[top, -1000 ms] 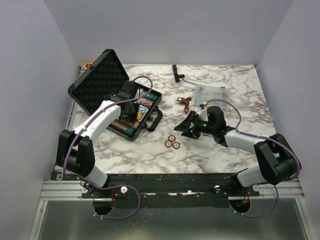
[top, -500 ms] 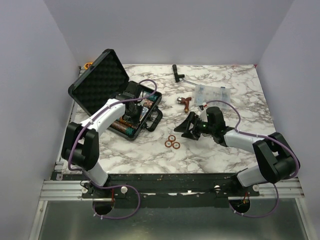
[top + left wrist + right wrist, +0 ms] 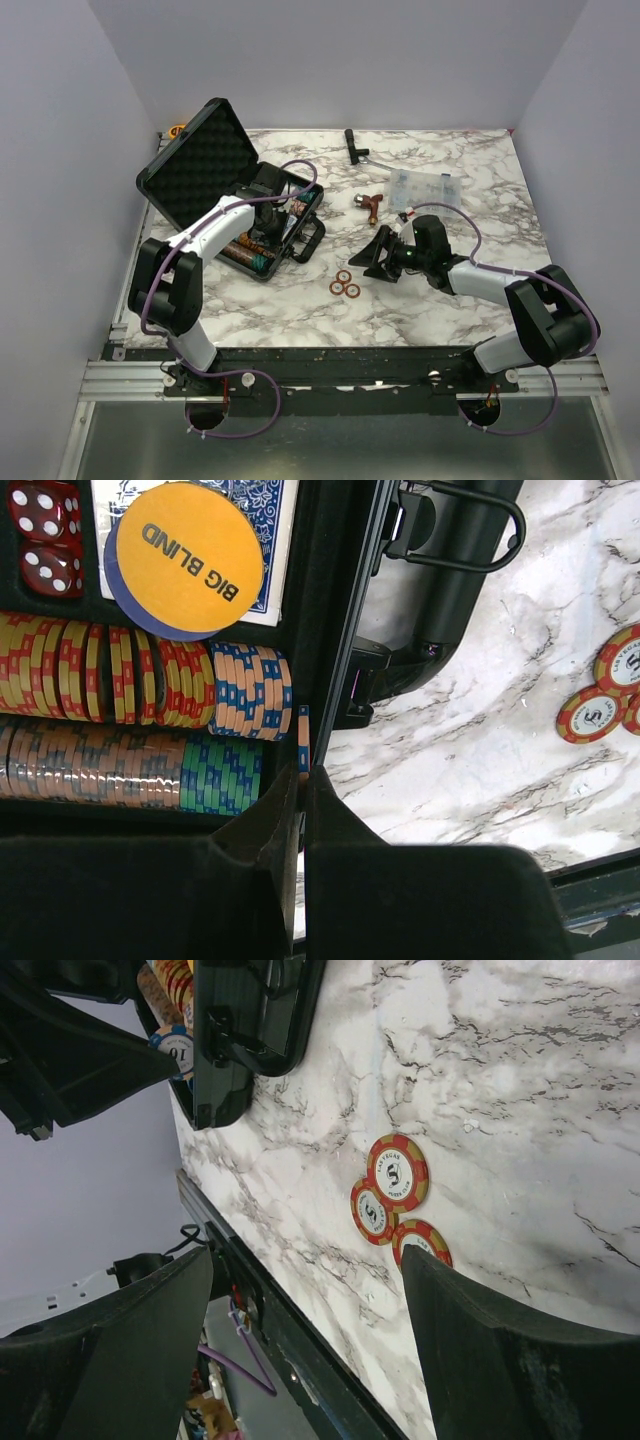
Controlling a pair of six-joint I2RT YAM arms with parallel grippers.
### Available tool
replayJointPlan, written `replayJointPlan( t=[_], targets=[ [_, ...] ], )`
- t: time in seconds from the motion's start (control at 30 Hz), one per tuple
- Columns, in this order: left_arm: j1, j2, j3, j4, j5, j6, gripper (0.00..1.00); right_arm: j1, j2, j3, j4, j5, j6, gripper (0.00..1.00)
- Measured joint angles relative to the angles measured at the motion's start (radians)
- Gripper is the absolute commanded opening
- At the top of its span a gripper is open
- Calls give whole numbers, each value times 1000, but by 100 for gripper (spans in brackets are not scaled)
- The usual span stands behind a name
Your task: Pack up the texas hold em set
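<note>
blue chip at the briefcase wall, three red ones outside

my left pincer (image 3: pixel 303 780) is clenched on a thin blue and orange poker chip (image 3: pixel 303 742). it is held on edge at the inner side of the handle wall of the black hard plastic briefcase (image 3: pixel 195 165). the briefcase stands open on the white marble counter (image 3: pixel 300 305), its egg-crate foam lid tilted back. i cannot tell whether the chip touches the wall.

just beside that chip, inside the briefcase, two rows of multicoloured poker chips (image 3: pixel 130 670) stand on edge. past the rows, a round yellow "big blind" disc (image 3: pixel 190 555) lies on the blue card deck (image 3: pixel 283 520). dark red dice (image 3: pixel 45 530) sit next to the deck. the briefcase's black handle (image 3: pixel 470 530) sticks out from its outer wall.

my right pincer (image 3: pixel 365 262) is released, jaws spread wide, low over the counter off the handle side of the briefcase. outside the briefcase on that same side, three red and gold poker chips (image 3: pixel 395 1175) lie flat in a tight cluster. they show in the gap between my right fingers (image 3: pixel 500 1360).
</note>
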Motion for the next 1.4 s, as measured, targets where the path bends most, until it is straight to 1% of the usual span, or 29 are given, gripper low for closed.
replayJointPlan(
  t=[0.37, 0.73, 1.03, 1.2, 1.27, 1.4],
  targets=[
    [0, 16, 3, -1, -31, 0, 0, 0, 0, -5, 6, 0, 0, 78],
    [-8, 16, 13, -4, -109, 0, 0, 0, 0, -18, 21, 0, 4, 78],
    [-9, 36, 15, -5, -114, 1, 0, 0, 0, -23, 24, 0, 5, 78],
    [-9, 68, 28, -20, -117, -1, 13, 0, 0, -26, 30, 0, 8, 78],
    [-9, 71, 31, -24, -119, -3, 22, 0, 0, -27, 31, 0, 9, 78],
    [-9, 71, 33, -28, -123, -8, 31, 0, 0, -29, 38, -1, 10, 78]
  ],
)
